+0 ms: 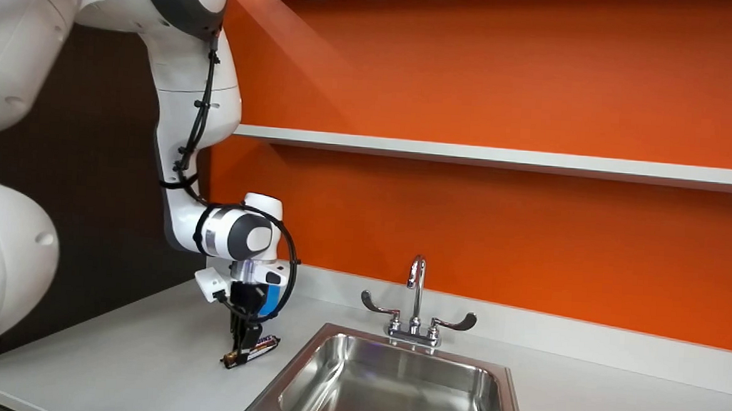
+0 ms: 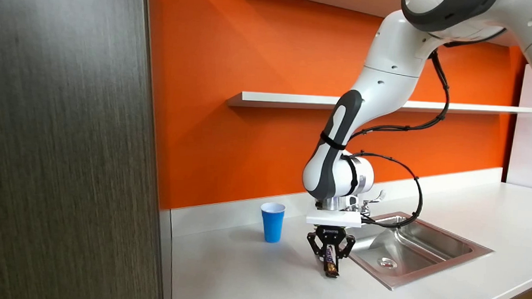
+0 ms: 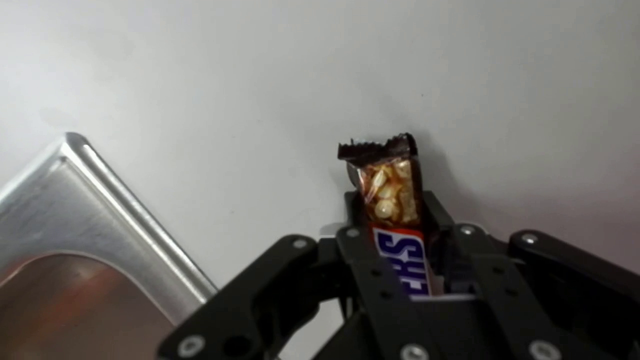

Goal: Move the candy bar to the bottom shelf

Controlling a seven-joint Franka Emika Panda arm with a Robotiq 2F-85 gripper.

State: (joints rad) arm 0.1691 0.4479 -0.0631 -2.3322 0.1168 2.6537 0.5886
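The candy bar (image 1: pixel 264 347) has a dark brown wrapper with a lighter end and part of a printed label. It also shows in an exterior view (image 2: pixel 331 267) and in the wrist view (image 3: pixel 387 192). My gripper (image 1: pixel 243 348) points down just over the countertop and is shut on the bar; it also shows here (image 2: pixel 329 262) and in the wrist view (image 3: pixel 392 206). A finger lies against each long side, and the far end sticks out. I cannot tell if the bar touches the counter. The bottom shelf (image 1: pixel 500 154), a pale ledge on the orange wall, is well above; it also shows here (image 2: pixel 287 98).
A blue cup (image 2: pixel 272 226) stands near the backsplash, partly hidden behind my gripper in an exterior view (image 1: pixel 270 301). A steel sink (image 1: pixel 328 330) with a faucet (image 1: pixel 417 296) is set in the grey countertop (image 1: pixel 114 355). A dark panel (image 2: pixel 66 139) stands at the counter's end.
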